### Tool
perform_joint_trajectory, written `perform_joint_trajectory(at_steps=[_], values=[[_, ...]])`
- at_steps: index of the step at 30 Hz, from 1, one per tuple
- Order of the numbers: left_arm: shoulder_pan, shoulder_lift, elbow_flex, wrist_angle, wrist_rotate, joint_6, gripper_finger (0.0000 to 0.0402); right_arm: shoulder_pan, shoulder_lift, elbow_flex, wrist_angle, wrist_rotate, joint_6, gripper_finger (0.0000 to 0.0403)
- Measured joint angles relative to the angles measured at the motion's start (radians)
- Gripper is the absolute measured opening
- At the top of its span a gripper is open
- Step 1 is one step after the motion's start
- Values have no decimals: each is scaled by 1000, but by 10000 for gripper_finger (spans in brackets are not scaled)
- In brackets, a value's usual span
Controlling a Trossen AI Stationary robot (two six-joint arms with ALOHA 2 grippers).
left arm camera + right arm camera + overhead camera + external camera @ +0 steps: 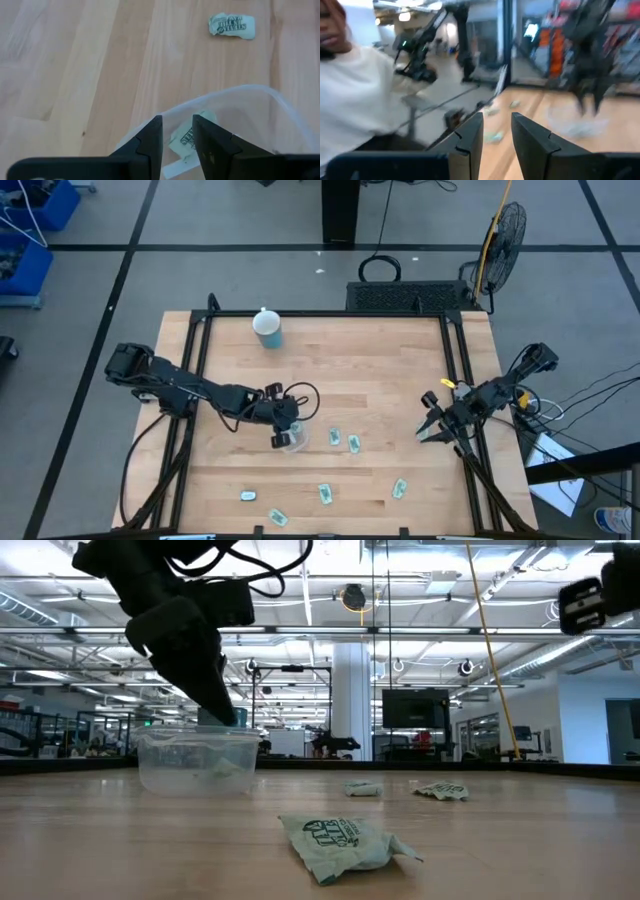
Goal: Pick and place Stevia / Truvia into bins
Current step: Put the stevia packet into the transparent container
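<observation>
1. Jaws of the left gripper [177, 120] stand a little spread, pinching nothing, with their tips just above the rim of the small clear plastic bin with rounded corners [260, 90].
2. Directly below the gap between the jaws, one pale green and white paper sachet [187, 140] lies on the bin floor. A paler scrap beside it may be a second sachet; this cannot be told.
3. Step in hand, as judged: release into the bin. To finish it well, the jaws should be kept spread and lifted straight up. That way neither tip would catch the thin rim or drag the light bin across the wooden bench [380, 370].
4. The sachet should be seen to lie free before the jaws leave, since paper may cling to a pad.
5. Nearest loose sachets for the next pick: a pair [335, 436] [354, 444] just beyond the bin on the side away from the left arm. Being flat, each likely calls for a steep, low approach with one tip on either long edge.
6. Jaws of the right gripper [430, 430] are likewise spread and hold nothing. This arm is moving at the bench edge, well apart from the left jaws.
7. Count, high view:
   - sachets loose on the bench: seven, namely the pair above, four [400, 489] [325, 494] [249, 495] [277, 518] farther off toward the near edge and one under the right jaws;
   - sachets in the bin: at least one;
   - bins: one;
   - light blue cup with white lid [267, 328]: one, far behind the left jaws and untouched.
</observation>
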Motion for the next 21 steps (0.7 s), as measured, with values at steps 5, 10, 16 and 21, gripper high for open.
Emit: perform_joint_trajectory(at_steps=[5, 10, 16, 21], values=[[-2, 0, 0, 8, 0, 1, 113, 0, 5, 0, 142, 19, -92, 95], [-2, 0, 0, 8, 0, 1, 113, 0, 6, 0, 186, 65, -149, 95], [-2, 0, 0, 6, 0, 53, 113, 0, 32, 30, 148, 337, -4, 95], [-1, 0, 0, 7, -1, 80, 113, 0, 139, 131, 84, 362, -123, 95]])
